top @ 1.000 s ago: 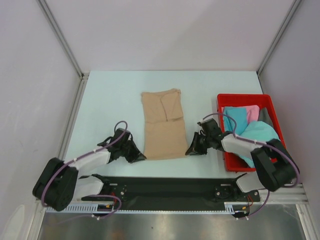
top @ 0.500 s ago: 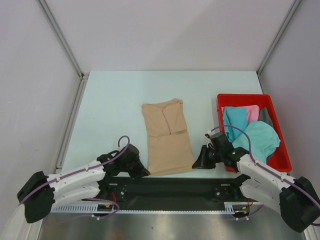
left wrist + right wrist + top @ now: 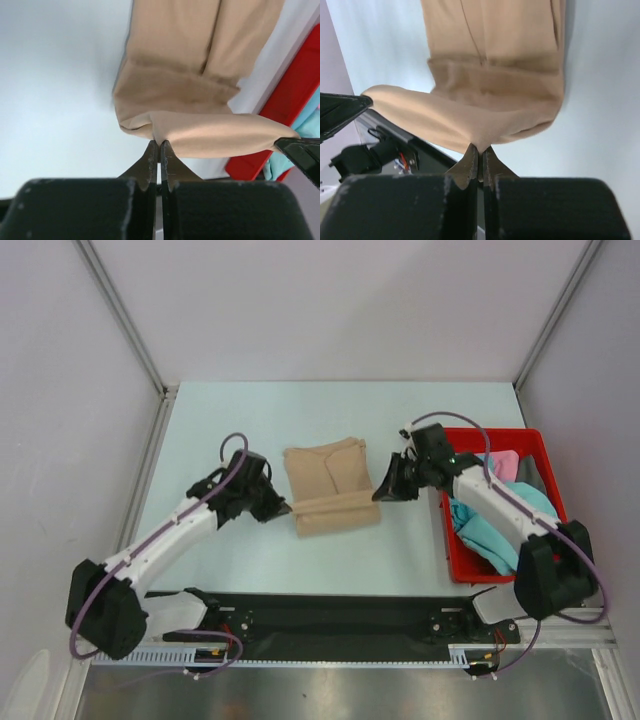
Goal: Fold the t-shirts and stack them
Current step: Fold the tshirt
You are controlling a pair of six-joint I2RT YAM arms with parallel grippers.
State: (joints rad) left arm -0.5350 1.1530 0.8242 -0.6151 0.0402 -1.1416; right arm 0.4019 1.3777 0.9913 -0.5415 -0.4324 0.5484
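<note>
Tan t-shirt (image 3: 330, 495) at the middle of the table (image 3: 230, 420), its near hem raised and doubled toward the far end. Left gripper (image 3: 283, 508) and right gripper (image 3: 383, 490) each pinch one corner of that hem, with the cloth stretched between them. Teal t-shirt (image 3: 478, 532) and pink t-shirt (image 3: 507, 462) lie heaped in the red bin (image 3: 500, 432) at right.

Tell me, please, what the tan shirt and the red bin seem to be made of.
The tan t-shirt looks like soft matte cloth, perhaps cotton: it sags, folds and creases where lifted. The red bin looks like rigid moulded plastic: smooth, evenly coloured, with straight thin walls.
</note>
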